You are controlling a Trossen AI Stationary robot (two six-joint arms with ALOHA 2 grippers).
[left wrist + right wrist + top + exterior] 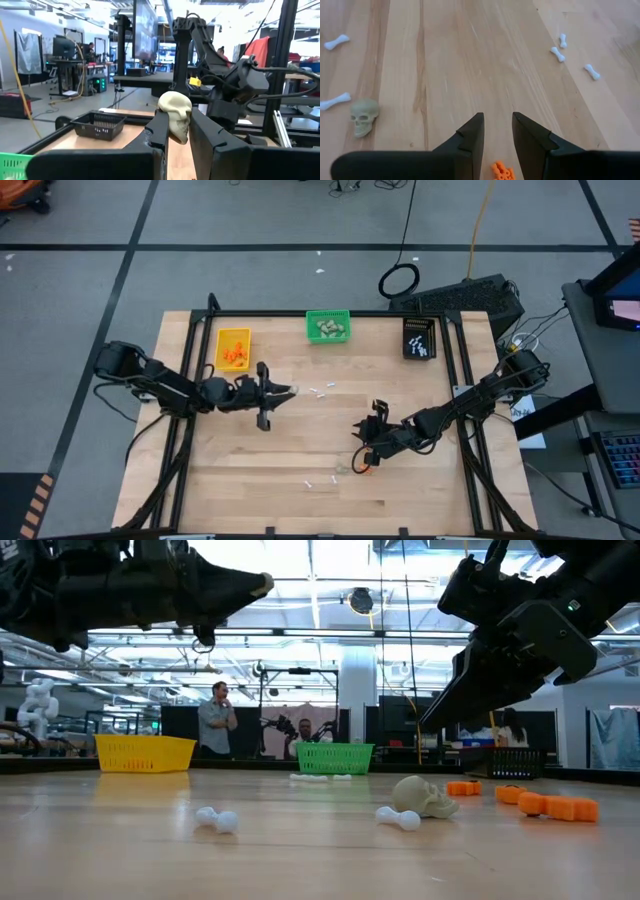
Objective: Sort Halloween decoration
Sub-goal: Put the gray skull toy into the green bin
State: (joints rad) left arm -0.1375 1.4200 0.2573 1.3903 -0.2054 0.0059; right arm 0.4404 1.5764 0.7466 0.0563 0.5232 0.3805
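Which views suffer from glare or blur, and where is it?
Low view: bright ceiling lights glare behind the dark arms, the skull is fairly sharp. Left wrist view: the skull in the left gripper is sharp, the room hazy. Right wrist view: even light, the bones slightly soft.

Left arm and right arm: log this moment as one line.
left end effector: shut on skull, raised | right end effector: open, empty, above orange bit | bins: yellow, green, black
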